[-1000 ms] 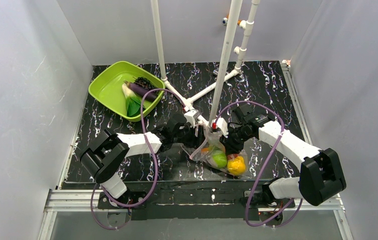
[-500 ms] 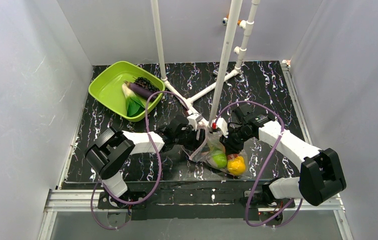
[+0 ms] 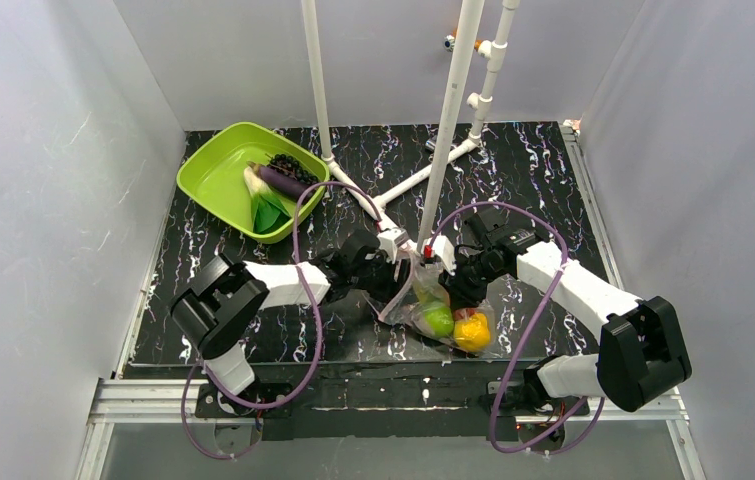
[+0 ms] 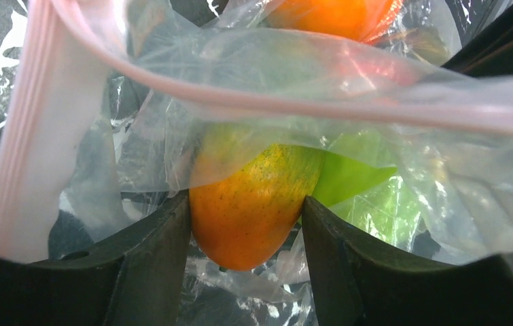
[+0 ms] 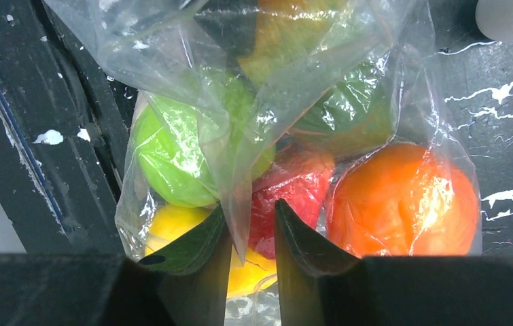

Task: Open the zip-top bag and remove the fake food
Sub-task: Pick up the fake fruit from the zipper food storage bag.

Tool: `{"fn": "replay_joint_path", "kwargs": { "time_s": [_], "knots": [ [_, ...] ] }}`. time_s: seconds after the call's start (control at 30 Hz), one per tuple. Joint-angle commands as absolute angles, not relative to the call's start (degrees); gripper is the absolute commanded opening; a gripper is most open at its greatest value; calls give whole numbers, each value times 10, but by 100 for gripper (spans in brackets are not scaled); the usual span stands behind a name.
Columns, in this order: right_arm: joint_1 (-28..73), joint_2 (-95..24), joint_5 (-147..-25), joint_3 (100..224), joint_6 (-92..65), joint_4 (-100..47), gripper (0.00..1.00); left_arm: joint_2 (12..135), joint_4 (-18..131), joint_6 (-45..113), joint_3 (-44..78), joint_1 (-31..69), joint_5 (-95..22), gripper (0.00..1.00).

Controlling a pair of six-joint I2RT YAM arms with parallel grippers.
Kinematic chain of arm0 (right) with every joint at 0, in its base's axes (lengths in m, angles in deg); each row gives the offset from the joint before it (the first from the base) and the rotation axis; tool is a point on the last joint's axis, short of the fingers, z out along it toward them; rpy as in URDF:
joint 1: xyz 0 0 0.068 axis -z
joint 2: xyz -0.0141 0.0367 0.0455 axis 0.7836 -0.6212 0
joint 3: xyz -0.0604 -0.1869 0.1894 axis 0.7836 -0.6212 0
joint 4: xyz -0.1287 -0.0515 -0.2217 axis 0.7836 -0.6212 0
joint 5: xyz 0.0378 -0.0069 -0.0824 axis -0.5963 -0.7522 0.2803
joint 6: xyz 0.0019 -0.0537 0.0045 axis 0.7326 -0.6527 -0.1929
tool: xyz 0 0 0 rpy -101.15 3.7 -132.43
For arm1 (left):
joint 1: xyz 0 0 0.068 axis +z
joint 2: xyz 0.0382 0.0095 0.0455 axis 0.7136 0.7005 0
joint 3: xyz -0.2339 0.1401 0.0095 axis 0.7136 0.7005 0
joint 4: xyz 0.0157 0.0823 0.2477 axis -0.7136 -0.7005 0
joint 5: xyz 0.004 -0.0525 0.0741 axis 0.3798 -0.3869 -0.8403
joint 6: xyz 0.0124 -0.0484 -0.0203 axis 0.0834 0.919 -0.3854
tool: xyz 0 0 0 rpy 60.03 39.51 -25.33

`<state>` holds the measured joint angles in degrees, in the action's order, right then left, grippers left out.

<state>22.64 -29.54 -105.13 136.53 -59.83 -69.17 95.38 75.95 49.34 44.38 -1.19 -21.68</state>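
Note:
The zip-top bag lies near the table's front edge, its pink zip strip open. Through the plastic I see a green apple, a yellow bell pepper, a small red piece and an orange. My left gripper reaches into the bag's mouth. In the left wrist view the gripper is shut on an orange-yellow fruit, both fingers touching it. My right gripper is above the bag. In the right wrist view the gripper has a fold of the bag's plastic between its narrowly spaced fingers.
A lime-green tray at the back left holds a purple eggplant, dark grapes and a leafy vegetable. A white pipe frame stands just behind the bag. The table's front edge is close below the bag.
My left arm has moved right, pushing its gripper further into the bag's mouth. The right arm and the bag have stayed put.

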Motion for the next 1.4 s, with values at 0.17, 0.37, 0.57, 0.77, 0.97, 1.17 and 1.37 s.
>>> {"fn": "replay_joint_path", "kwargs": {
  "time_s": [0.17,0.37,0.57,0.77,0.97,1.17,1.37],
  "knots": [
    [224,-269,-1031,1364,-599,-676,30,804,624,444,442,-14,-224,0],
    [226,-253,-1001,1361,-592,-666,12,756,552,433,446,-13,-232,0],
    [239,-233,-1007,1359,-592,-668,1,720,507,427,441,-6,-241,0],
    [250,-214,-1025,1352,-595,-672,1,699,466,415,429,-3,-238,0],
    [259,-208,-1038,1351,-601,-678,1,667,420,401,424,-3,-237,0],
    [275,-204,-1055,1351,-600,-678,1,635,387,394,423,-2,-241,0],
    [285,-202,-1069,1346,-602,-675,1,614,370,392,414,-1,-241,0]
  ]
}}
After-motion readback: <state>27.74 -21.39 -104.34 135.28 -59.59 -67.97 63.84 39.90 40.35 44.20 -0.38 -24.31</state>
